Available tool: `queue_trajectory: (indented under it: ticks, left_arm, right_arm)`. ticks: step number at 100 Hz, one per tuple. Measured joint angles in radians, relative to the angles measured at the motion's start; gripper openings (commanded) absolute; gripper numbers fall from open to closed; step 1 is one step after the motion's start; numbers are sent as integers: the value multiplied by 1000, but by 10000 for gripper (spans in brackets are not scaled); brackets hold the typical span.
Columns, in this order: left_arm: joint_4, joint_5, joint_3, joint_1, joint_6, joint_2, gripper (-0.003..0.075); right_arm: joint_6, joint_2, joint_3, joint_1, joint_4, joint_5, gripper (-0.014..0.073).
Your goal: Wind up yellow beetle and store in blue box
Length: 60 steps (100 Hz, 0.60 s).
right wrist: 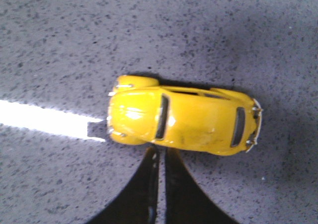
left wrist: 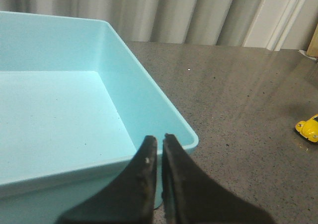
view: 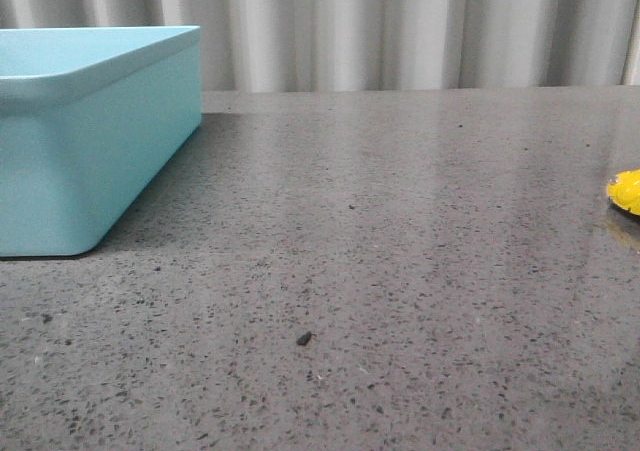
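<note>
The right tool (right wrist: 160,157), clenched and empty, hovers directly over the yellow beetle (right wrist: 181,116); I judge it should spread its fingers and descend squarely across the toy's sides. The left tool (left wrist: 159,147), also clenched, waits in front of the blue box (left wrist: 149,92). The beetle, a glossy little car, stands on the speckled surface (view: 380,271), well apart from the box.

Left tool (left wrist: 160,143) closed in front of blue box (left wrist: 149,85) — yellow beetle (left wrist: 308,128) apparently well apart.

1. We see the blue box (view: 90,141) standing as the one tall obstacle on the desk (view: 380,271), at its left.
2. Its interior lies open from above.
3. Well apart to the right, only the low yellow beetle (view: 626,190) interrupts the bare stretch between.
</note>
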Motion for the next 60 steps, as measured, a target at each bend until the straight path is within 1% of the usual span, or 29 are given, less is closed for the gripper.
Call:
queue_trajectory:
  ticks: [20, 44, 60]
  left_arm:
    - [-2, 0, 0, 0, 0, 0, -21]
    - [-2, 0, 0, 0, 0, 0, -21]
    - [-2, 0, 0, 0, 1, 0, -21]
  right_arm:
    - [0, 23, 0, -80, 0, -17, -53]
    - [-32, 36, 0, -81, 76, -55, -53]
    - [-43, 59, 0, -81, 83, -72, -53]
